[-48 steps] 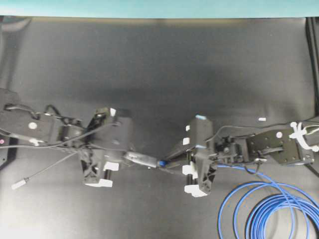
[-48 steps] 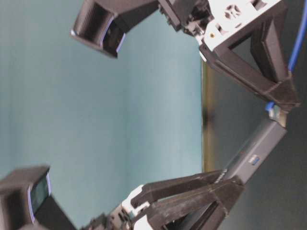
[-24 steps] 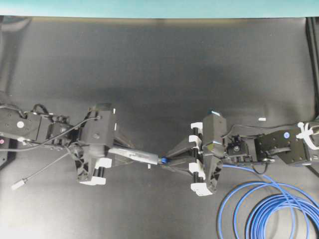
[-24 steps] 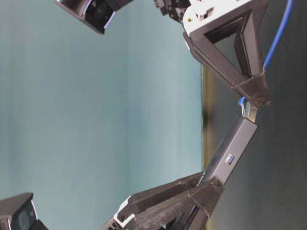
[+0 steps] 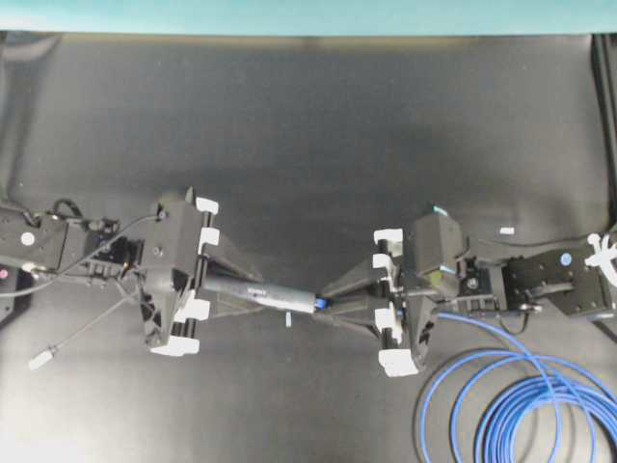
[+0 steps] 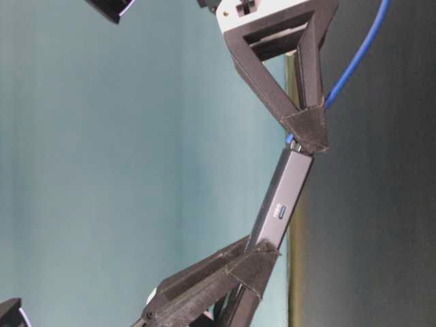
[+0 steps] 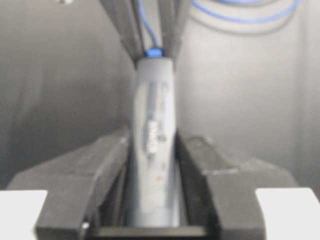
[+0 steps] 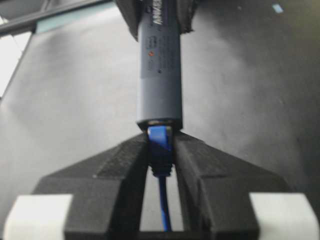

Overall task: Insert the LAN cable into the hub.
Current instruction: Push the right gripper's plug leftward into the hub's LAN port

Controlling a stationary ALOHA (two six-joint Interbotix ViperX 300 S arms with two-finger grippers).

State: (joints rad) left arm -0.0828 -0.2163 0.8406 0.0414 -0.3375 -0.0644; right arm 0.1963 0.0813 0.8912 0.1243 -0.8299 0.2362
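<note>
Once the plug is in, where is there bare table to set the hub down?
Bare mat spans the far half, behind both arms. Crowded: the LAN cable coils at near right, and the hub, held between left gripper and right gripper, trails a grey cord near left.

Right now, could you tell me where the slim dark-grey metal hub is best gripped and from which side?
Grip the slim dark-grey metal hub across its narrow flanks at the end away from the port, coming in along its length, as the left claw does. That keeps the port end free, where the right claw holds the bright-blue LAN cable's plug.
</note>
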